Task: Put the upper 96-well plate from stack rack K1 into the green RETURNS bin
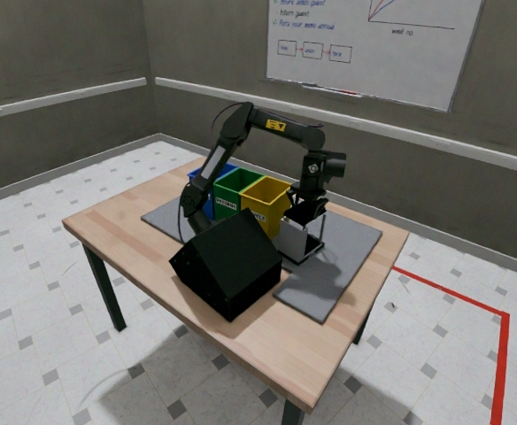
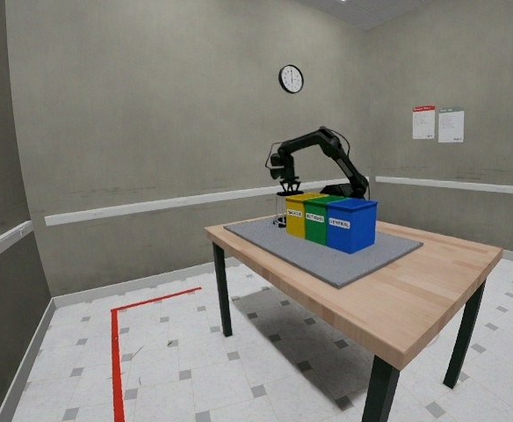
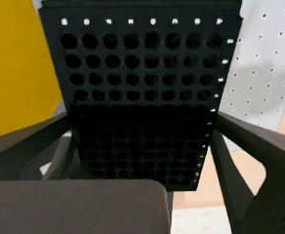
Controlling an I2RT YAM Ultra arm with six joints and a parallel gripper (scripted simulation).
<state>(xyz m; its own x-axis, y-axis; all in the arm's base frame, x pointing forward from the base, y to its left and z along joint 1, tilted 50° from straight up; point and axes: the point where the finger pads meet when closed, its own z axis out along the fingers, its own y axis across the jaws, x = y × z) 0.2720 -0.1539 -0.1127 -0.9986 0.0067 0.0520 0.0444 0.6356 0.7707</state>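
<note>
Your arm arches over the bins, wrist pointing down, gripper [image 1: 305,211] clamped on the black 96-well plate [image 3: 142,97] between its fingers above the stack rack [image 1: 301,237]. Bin labels aren't legible to you.

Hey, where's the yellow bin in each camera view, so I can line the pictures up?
Top: yellow bin at picture centre, rightmost of the three bins, just left of the gripper.
Exterior: leftmost bin, below the gripper, at the mat's far end.
Wrist: yellow wall filling the left edge, beside the held 96-well plate.
Shared landmark: the gripper.
</note>
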